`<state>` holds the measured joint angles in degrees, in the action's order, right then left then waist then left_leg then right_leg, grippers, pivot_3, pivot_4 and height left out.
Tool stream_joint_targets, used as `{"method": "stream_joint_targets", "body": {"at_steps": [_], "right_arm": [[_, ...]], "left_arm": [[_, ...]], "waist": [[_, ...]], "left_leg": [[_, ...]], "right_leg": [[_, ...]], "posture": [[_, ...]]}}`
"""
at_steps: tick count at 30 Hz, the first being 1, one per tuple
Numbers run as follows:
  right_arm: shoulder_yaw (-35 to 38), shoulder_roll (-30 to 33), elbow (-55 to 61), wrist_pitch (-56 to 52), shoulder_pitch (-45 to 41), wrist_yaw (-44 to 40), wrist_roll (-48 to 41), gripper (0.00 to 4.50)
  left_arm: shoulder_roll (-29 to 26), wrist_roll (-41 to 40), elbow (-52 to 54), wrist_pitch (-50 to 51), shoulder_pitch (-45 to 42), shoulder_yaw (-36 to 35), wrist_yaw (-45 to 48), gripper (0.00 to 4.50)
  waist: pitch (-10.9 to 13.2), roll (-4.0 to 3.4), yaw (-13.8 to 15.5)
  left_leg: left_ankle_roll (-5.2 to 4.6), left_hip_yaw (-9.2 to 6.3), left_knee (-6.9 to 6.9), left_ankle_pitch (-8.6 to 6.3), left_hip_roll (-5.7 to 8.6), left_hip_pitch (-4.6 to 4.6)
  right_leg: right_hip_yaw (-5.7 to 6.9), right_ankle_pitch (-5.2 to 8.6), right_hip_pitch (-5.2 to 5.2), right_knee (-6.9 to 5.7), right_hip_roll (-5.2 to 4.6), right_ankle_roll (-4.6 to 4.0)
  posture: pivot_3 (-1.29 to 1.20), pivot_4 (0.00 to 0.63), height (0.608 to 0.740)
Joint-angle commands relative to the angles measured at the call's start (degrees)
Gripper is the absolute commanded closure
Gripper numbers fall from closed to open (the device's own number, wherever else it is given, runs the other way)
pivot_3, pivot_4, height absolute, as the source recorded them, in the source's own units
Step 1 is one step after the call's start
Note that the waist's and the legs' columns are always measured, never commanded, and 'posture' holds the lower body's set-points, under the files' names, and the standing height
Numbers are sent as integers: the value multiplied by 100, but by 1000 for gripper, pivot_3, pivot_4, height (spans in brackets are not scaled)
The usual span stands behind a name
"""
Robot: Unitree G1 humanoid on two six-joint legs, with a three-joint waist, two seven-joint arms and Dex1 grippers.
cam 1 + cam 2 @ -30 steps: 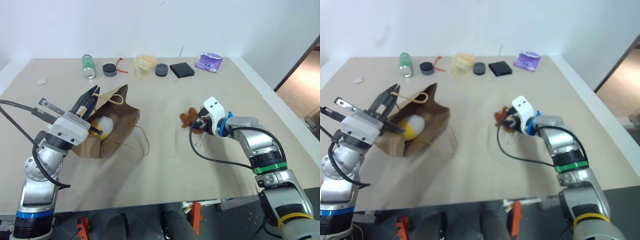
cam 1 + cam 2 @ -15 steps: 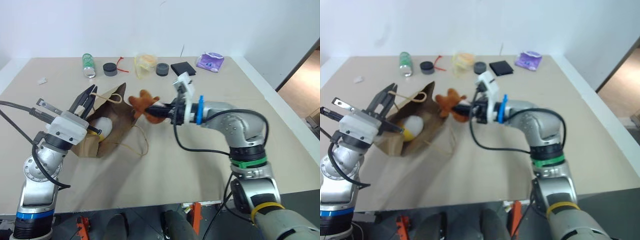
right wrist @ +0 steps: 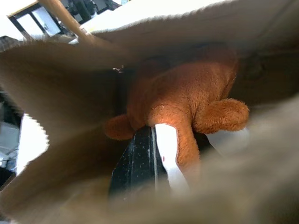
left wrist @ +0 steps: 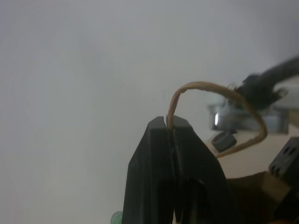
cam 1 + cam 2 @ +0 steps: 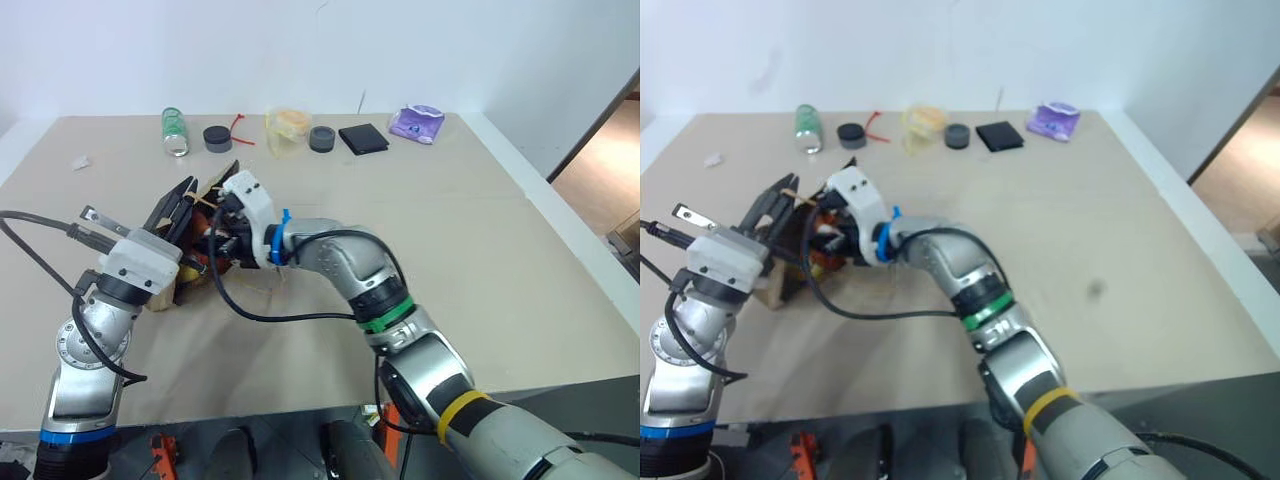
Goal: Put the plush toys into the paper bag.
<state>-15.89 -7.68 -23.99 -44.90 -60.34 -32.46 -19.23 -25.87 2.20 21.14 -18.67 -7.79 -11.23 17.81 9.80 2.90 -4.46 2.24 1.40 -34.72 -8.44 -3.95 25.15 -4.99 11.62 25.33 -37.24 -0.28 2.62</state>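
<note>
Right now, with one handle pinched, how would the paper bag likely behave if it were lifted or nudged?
Probably floppy: the paper bag looks creased and slumped on the table. Its twisted handle, pinched by the left gripper, bends in a loop, so lifting would likely tilt the bag. It seems light and apt to slide.

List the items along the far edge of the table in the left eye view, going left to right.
Small white scrap → green bottle lying down → black round lid → red tie → clear plastic bag with yellow contents → second black round lid → black flat wallet → purple packet.
</note>
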Motion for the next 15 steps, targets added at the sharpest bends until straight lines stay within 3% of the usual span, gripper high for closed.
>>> {"method": "stream_joint_targets", "body": {"at_steps": [1,6,7,9,15], "right_arm": [[-79,-42,-184,393,-72,-35,296,3755],[178,180,367,196,52,-281,126,1495],[277,268,531,112,61,-319,54,862],[466,465,868,-96,115,-405,-110,92],[1031,1287,1917,-128,535,-790,-536,92]], "left_arm": [[-1,0,235,-39,-37,-83,-95,4500],[-5,8,222,-48,-22,-98,-114,4500],[-7,10,212,-49,-27,-96,-118,4500],[-15,5,194,-54,-39,-94,-124,4500],[-55,-48,107,-70,-92,-95,-107,4500]], "waist": [[0,1,15],[0,0,13],[0,0,13],[0,0,14],[-1,1,24]], "left_leg": [[0,-2,0,0,0,4],[1,-3,1,-1,0,6],[1,-8,2,0,0,6],[1,-11,3,0,0,6],[1,-12,3,0,0,6]], "right_leg": [[2,2,0,0,-2,1],[7,3,1,2,-4,1],[10,4,1,2,-4,0],[13,3,0,2,-3,-1],[13,5,-2,2,-5,-2]], "posture": [[0,150,740],[0,150,740],[0,150,740],[0,150,740],[0,150,740]]}}
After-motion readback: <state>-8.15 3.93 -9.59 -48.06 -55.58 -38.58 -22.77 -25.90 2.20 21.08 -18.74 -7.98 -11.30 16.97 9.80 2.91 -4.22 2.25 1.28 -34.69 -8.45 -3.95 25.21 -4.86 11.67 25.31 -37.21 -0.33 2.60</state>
